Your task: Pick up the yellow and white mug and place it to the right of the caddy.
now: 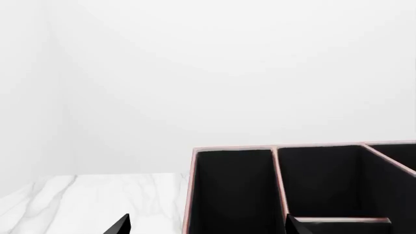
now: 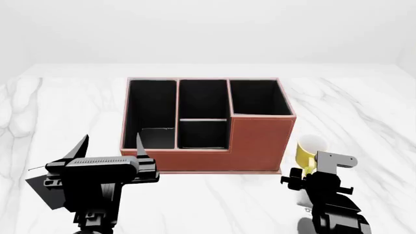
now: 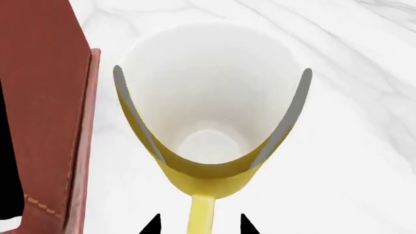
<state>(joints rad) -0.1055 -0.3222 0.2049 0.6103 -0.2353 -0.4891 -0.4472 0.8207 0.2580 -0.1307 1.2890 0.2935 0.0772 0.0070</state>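
The yellow and white mug stands on the marble table just right of the caddy, close to its right wall. In the right wrist view the mug fills the frame, with its yellow handle pointing back between my fingertips. My right gripper is open, with a gap between the handle and each tip. The caddy's wall is beside the mug. My left gripper is open and empty at the caddy's front left corner. The caddy's black compartments show in the left wrist view.
A flat black slab lies on the white marble table under my left arm. A plain white wall stands behind the table. The caddy's front wall is taller at its right end.
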